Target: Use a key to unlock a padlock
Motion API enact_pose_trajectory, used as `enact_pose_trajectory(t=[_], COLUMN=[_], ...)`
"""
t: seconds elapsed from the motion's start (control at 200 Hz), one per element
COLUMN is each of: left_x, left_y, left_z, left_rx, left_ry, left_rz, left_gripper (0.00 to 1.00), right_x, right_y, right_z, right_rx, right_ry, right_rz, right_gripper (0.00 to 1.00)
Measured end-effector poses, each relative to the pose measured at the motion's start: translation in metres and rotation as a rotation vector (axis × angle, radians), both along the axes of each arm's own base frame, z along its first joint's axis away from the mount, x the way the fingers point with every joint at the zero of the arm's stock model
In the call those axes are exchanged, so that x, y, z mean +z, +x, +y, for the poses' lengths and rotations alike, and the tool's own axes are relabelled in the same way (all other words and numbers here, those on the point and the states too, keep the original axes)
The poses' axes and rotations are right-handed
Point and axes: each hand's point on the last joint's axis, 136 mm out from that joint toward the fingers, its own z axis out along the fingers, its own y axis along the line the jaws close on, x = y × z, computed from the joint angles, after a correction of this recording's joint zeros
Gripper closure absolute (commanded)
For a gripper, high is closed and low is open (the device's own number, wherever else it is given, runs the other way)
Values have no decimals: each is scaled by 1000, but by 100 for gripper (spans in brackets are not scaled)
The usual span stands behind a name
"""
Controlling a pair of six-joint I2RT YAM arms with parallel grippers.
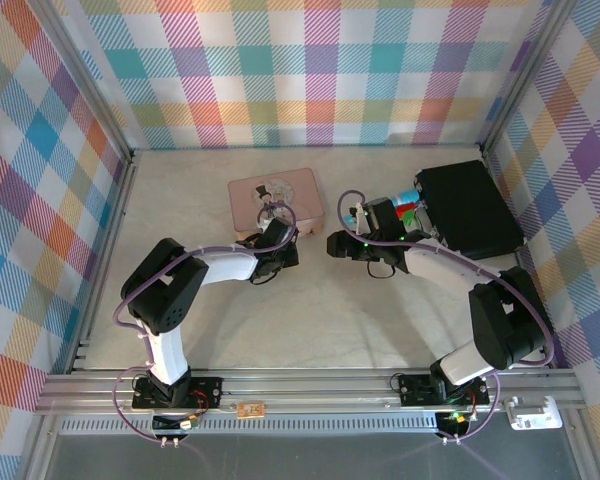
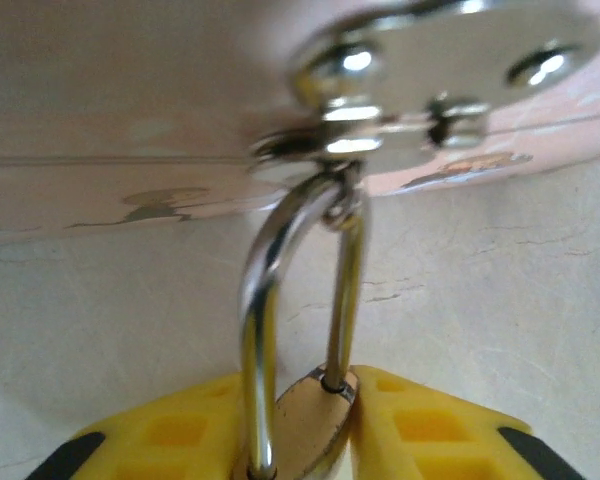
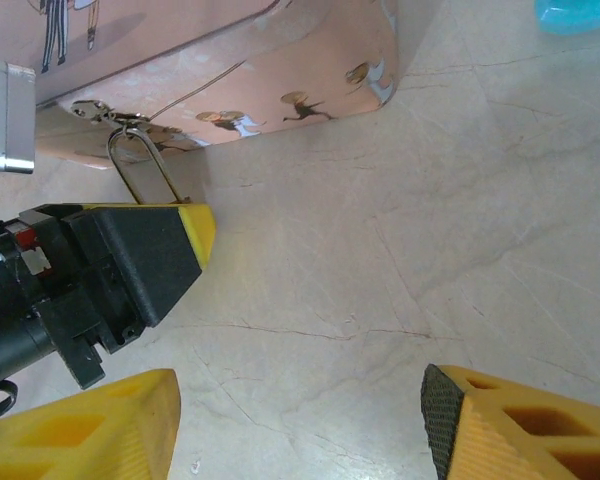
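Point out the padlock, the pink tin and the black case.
padlock (image 2: 315, 428): left wrist view, brass body.
pink tin (image 1: 298, 190): top view, lid.
black case (image 1: 470, 208): top view, lid centre.

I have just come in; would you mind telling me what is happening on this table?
The left gripper has its yellow fingers closed on the brass body of the padlock. The padlock's silver shackle hangs through the hasp of the pink tin. The right gripper hovers open above the table just beside it, with nothing between its fingers. Both shackle legs sit in the body, so the padlock is not yet unlocked.
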Motion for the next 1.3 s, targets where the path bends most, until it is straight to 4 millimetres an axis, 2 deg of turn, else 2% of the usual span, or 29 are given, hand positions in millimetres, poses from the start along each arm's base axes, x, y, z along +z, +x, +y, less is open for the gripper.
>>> enact_pose_trajectory(t=[0.325, 0.495, 0.745, 0.965, 1.14, 1.3], left_x=[2, 13, 47, 57, 64, 74], left_y=[2, -6, -7, -5, -3, 1], left_z=[-10, -15, -25, -30, -30, -31], left_rx=[-12, 6, 71, 116, 147, 164], left_ry=[-71, -182, -436, -599, -693, -756], left_rz=[-22, -25, -60, -61, -70, -91], left_gripper=[100, 100, 100, 100, 100, 100], right_x=[-9, -10, -6, 1, -5, -12], right_y=[-8, -14, -22, -17, -14, -12], right_z=[4, 14, 31, 58, 76, 85], right_rx=[-12, -9, 1, 16, 19, 11], right_ry=[64, 158, 340, 461, 533, 573], right_rz=[43, 76, 94, 70, 79, 96], right_gripper=[36, 39, 46, 58, 59, 61])
